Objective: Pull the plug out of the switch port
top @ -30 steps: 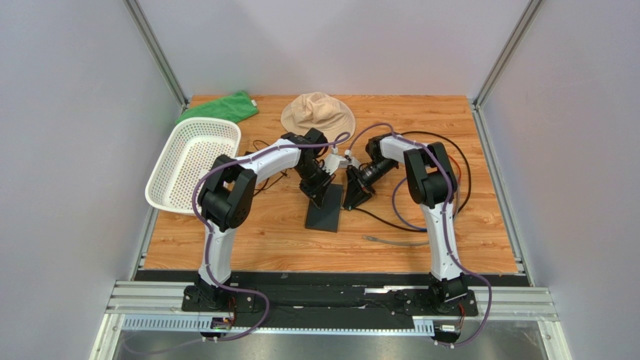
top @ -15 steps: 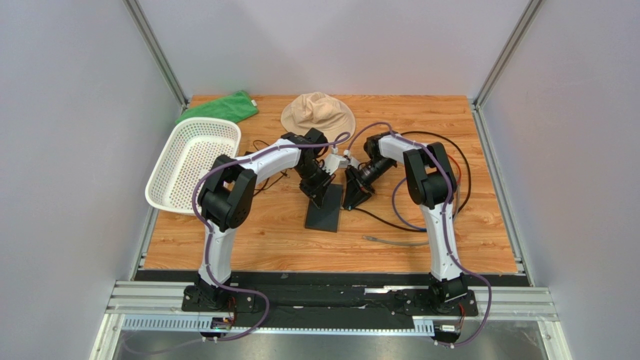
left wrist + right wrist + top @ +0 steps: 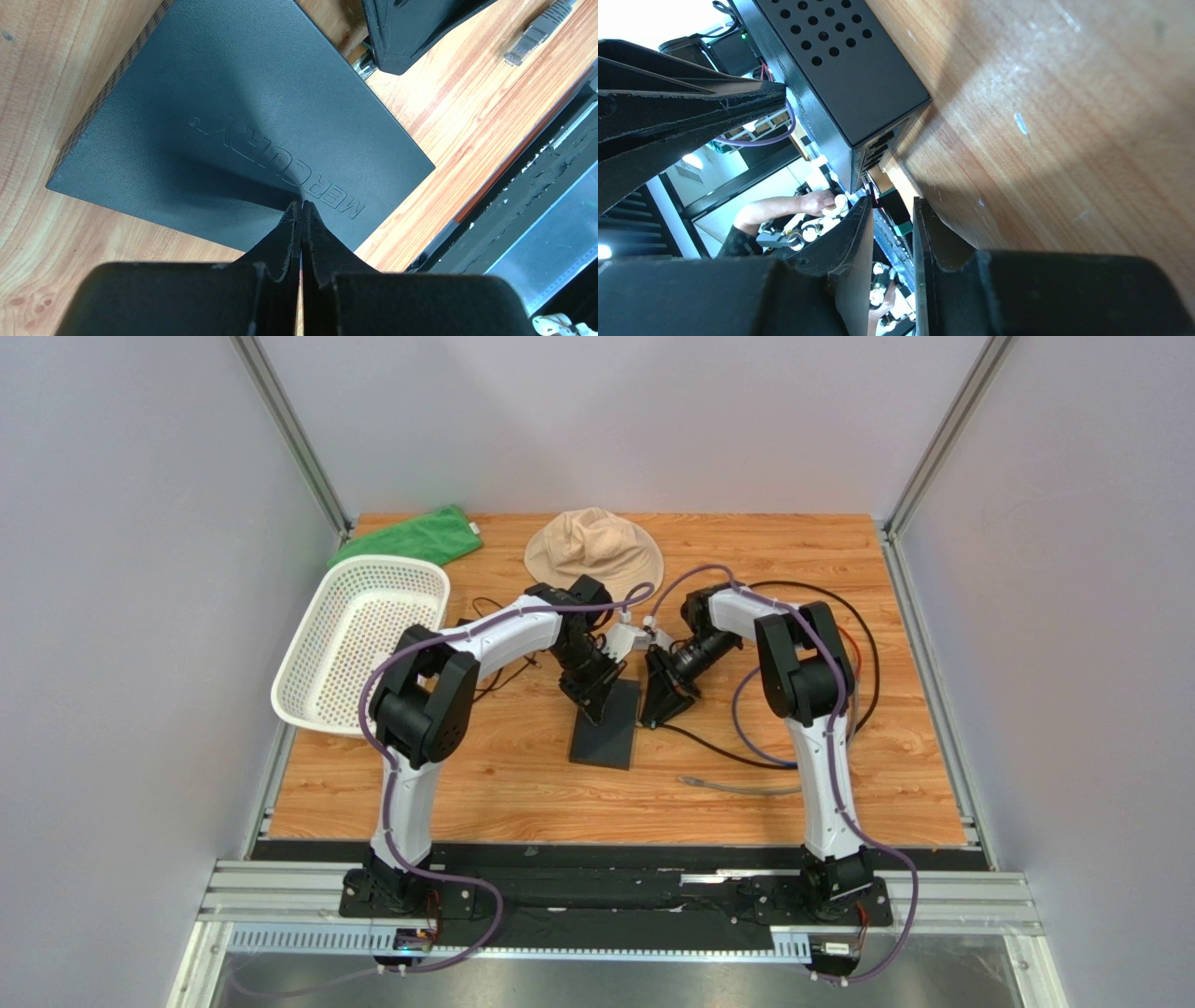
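The left pincer [image 3: 302, 210] is pressed together, no gap between its fingers, and its tips rest on the flat top of the switch [image 3: 231, 119]. The switch lies directly under those tips and stretches away ahead of them, flat on the tabletop [image 3: 477, 770], with the raised lettering on its lid just beyond the tips.

The right pincer [image 3: 891, 210] meets the switch from the other side. The switch's socket edge faces its tips, just ahead of them. Its fingers stand a narrow way apart and pinch the plug [image 3: 882, 178], which sits between the tips and is seated in a port around the middle of that edge. The perforated side of the switch runs off ahead and to the left of this pincer.

From above, the two pincers are close together, with the switch beneath the left one and beside the right one. A loose grey cable [image 3: 737, 787] lies on the tabletop behind the right pincer, toward the arm bases. A basket [image 3: 358, 637] sits well to the left of the left pincer, and a hat [image 3: 593, 546] and cloth [image 3: 410, 535] lie beyond both.
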Tool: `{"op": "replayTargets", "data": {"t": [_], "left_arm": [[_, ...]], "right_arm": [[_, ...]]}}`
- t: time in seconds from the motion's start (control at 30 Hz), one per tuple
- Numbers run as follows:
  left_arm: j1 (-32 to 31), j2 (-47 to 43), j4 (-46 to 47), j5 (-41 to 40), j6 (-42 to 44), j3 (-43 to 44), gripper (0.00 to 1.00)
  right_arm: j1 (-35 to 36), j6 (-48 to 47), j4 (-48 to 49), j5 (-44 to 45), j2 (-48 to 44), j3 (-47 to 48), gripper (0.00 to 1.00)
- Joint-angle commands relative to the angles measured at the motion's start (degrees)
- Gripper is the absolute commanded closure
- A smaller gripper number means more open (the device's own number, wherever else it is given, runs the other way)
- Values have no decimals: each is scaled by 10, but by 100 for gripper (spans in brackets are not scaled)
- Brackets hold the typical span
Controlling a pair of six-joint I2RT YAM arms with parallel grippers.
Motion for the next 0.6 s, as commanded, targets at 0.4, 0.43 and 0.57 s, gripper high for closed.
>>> {"op": "replayTargets", "data": {"t": [0.4,0.43,0.57], "left_arm": [[-3,51,15,-87,25,-13,100],[-3,51,15,-87,25,-13,100],[-3,52,14,-93,25,-14,100]], "right_arm": [[-35,-17,-12,229,26,-65,100],[-35,-17,-14,230,26,-65,100],[-38,-24,-21,233,27,-68,100]]}}
